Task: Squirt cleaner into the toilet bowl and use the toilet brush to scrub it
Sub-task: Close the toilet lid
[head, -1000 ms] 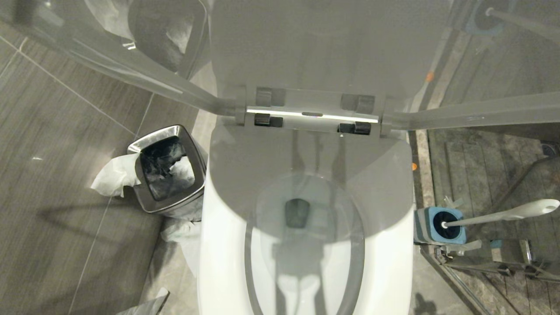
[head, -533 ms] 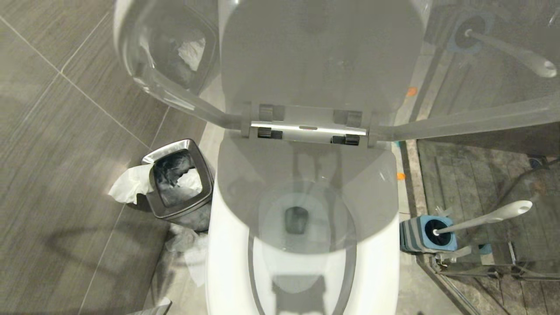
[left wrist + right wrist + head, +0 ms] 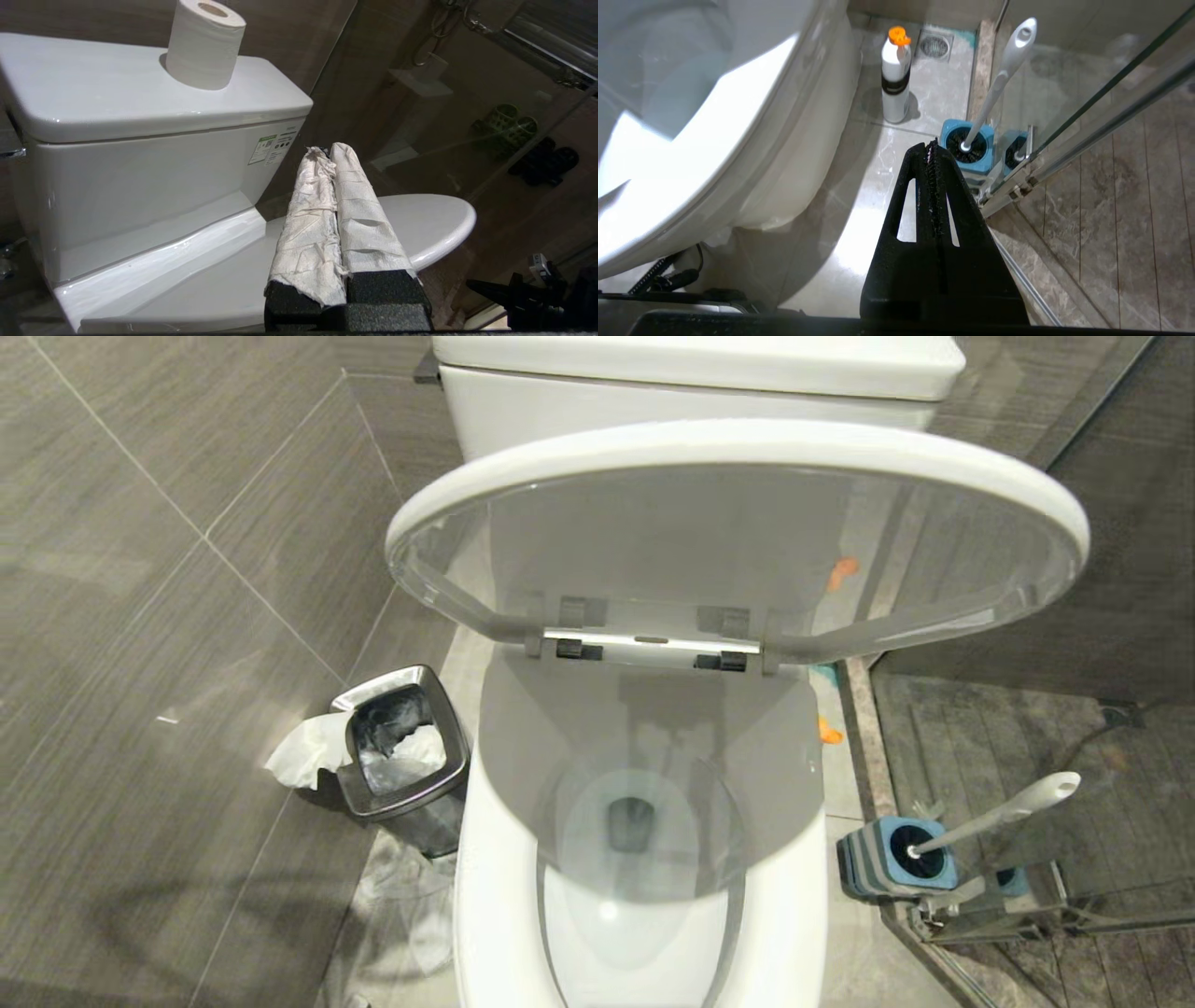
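Lid raised, toilet bowl [image 3: 644, 859] glossy white

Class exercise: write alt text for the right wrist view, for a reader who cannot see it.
The right end effector, black and shut, hangs over a pale floor beside the toilet bowl. Beyond it the toilet brush leans in its blue holder, by a glass partition. The cleaner, white with an orange cap, stands upright farther back.

Paper-wrapped left claw [image 3: 332, 154], black right claw [image 3: 932, 145]
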`<state>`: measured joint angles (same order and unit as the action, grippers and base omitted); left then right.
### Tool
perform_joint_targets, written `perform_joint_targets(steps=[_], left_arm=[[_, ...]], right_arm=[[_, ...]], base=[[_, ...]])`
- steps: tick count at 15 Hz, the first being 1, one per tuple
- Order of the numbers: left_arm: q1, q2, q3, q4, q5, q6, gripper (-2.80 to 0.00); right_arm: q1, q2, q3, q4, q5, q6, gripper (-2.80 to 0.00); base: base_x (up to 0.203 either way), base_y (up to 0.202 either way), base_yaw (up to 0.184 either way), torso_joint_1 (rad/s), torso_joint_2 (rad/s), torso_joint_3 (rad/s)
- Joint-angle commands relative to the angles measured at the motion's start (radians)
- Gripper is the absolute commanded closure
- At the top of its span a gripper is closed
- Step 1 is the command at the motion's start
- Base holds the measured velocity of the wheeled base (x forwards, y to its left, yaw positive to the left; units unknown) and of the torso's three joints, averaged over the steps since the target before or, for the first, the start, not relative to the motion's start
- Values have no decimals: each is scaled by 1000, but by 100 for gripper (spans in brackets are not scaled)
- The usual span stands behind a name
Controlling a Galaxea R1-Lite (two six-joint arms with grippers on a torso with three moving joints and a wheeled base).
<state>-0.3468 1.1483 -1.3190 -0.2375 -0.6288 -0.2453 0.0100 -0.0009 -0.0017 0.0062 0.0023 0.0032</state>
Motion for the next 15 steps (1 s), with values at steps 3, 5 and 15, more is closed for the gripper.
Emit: perform_joint_targets(steps=[3, 5, 15], left_arm=[[-1, 10, -39, 46, -8, 0, 0], [-3, 10, -48, 74, -10, -1, 0], [-37, 174, 78, 102, -14, 92, 0]], right_arm=[[1, 1, 2, 0, 1, 0, 0], [1, 1, 0, 0, 1, 0, 0], [1, 1, 0, 0, 1, 0, 0]], base=[[0, 0, 0, -2, 1, 205], [0, 0, 0, 2, 2, 204], [0, 0, 0, 0, 0, 24]])
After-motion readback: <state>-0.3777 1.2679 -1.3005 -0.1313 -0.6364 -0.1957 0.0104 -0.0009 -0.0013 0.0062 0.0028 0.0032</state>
